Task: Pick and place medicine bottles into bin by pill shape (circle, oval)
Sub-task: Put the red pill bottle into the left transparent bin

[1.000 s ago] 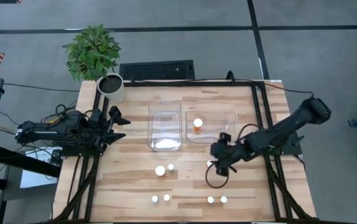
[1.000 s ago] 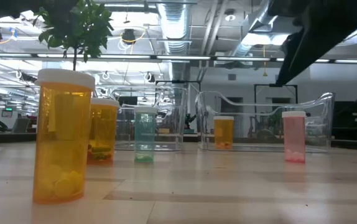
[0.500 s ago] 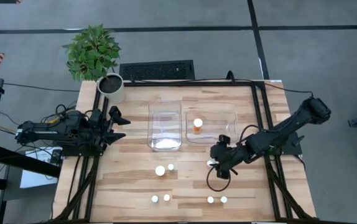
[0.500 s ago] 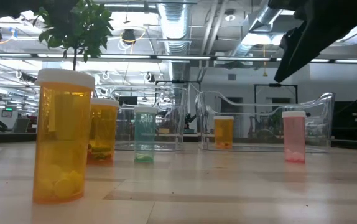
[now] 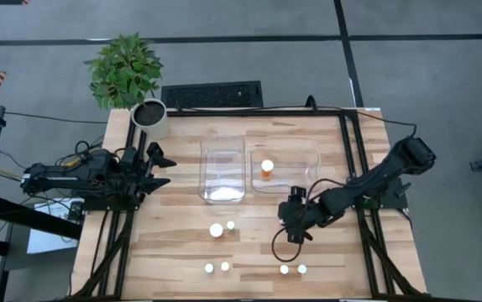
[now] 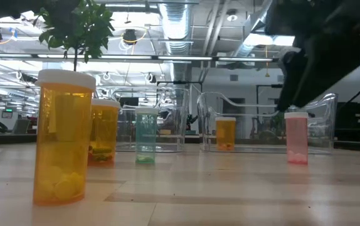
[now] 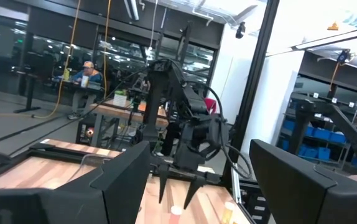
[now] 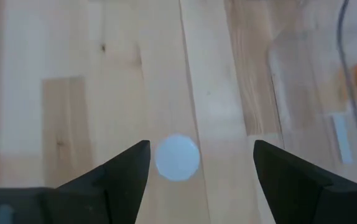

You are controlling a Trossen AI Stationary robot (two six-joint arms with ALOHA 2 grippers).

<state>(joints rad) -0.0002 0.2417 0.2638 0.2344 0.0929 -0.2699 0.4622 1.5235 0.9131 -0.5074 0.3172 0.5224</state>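
Observation:
My right gripper is open and points down over a pink bottle with a white cap that stands upright on the table in front of the right bin. In the right wrist view the cap lies between the open fingers, which do not touch it. An orange bottle stands in the right clear bin. The left clear bin holds no bottle. Several more white-capped bottles stand on the near half of the table, among them a large one. My left gripper waits open at the table's left edge.
A white plant pot stands at the far left corner. Bottles stand in pairs near the front edge. A black cable loops in the air beside my right gripper.
My right gripper has gone down toward the pink bottle and a little toward the table's left and near edges, and its fingers now reach down to about the level of the cap. No bottle has moved.

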